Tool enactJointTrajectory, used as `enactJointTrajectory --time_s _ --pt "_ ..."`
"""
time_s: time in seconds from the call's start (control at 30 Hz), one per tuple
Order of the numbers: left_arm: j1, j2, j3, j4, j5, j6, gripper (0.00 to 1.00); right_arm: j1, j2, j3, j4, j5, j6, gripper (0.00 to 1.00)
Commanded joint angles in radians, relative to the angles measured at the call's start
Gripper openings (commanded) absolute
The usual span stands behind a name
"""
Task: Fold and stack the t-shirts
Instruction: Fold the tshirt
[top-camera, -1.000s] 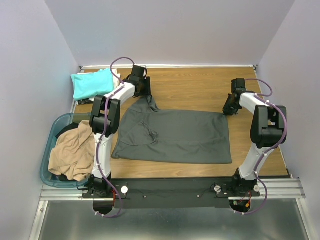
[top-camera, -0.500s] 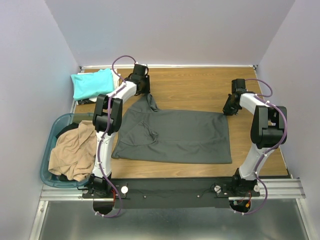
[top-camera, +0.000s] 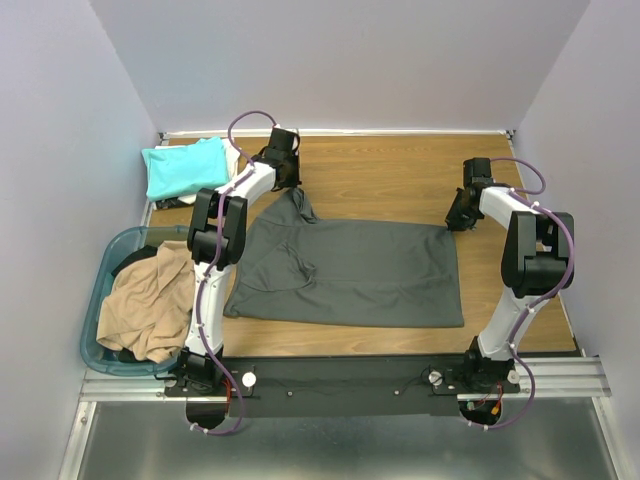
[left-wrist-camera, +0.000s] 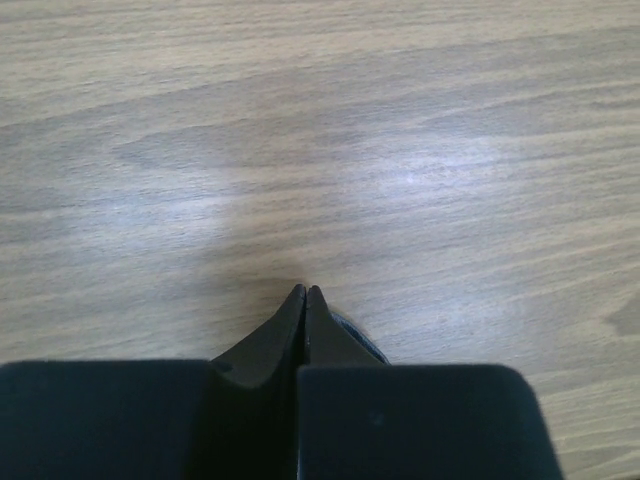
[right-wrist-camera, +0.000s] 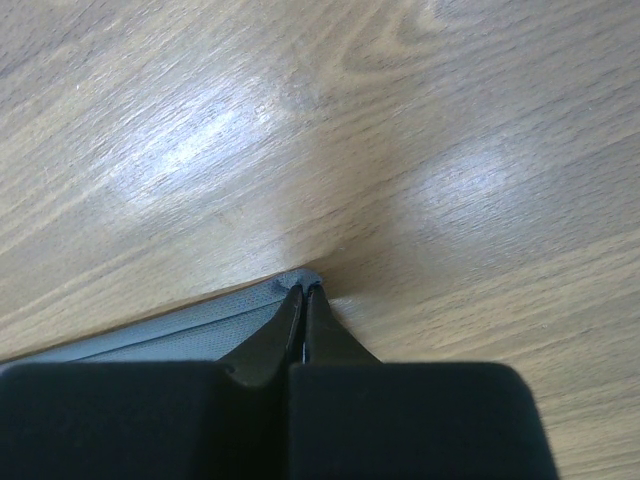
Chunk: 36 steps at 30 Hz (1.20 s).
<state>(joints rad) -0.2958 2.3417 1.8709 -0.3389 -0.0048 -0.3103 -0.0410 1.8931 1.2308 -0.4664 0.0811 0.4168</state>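
We saw the left gripper (left-wrist-camera: 303, 291) closed and the right gripper (right-wrist-camera: 303, 289) clamping a corner of the grey shirt (top-camera: 350, 270), with bare table (top-camera: 400, 170) beyond; one teal shirt (top-camera: 183, 167), one tan shirt (top-camera: 150, 305).

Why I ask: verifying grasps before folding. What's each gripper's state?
Left gripper: closed, apparently pinching the dark grey t-shirt.
Right gripper: closed on its hem corner.

Your left gripper (left-wrist-camera: 305, 292) and right gripper (right-wrist-camera: 303, 290) each have fingers pressed together, tips low, with both arms reached out far and spread wide apart.

Matt grey cloth t-shirt (top-camera: 350, 270) on a smooth, slightly glossy wood-grain table (top-camera: 400, 170).
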Motion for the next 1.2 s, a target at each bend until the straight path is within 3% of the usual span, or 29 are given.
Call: enactJointTrajectory --time_s 0.0,0.33,0.87,1.0,1.17 --pt "-0.005 -0.005 -0.022 -0.002 0.055 0.008 0.00 -0.007 0.021 -0.039 -0.040 -0.017 -0.015 0.00" --pt "0.017 -0.036 0.043 0.020 0.061 -0.042 0.00 -0.005 0.035 0.044 -0.047 -0.029 0.000 0.00" --pt "0.089 0.051 0.355 0.043 0.158 -0.082 0.00 -0.005 0.166 0.318 -0.101 -0.006 0.008 0.00" --pt "0.101 0.009 0.309 0.072 0.173 -0.063 0.00 -0.005 0.159 0.369 -0.104 0.002 -0.004 0.01" --pt "0.103 -0.157 0.064 0.158 0.164 -0.013 0.00 -0.005 0.094 0.362 -0.098 -0.030 -0.049 0.00"
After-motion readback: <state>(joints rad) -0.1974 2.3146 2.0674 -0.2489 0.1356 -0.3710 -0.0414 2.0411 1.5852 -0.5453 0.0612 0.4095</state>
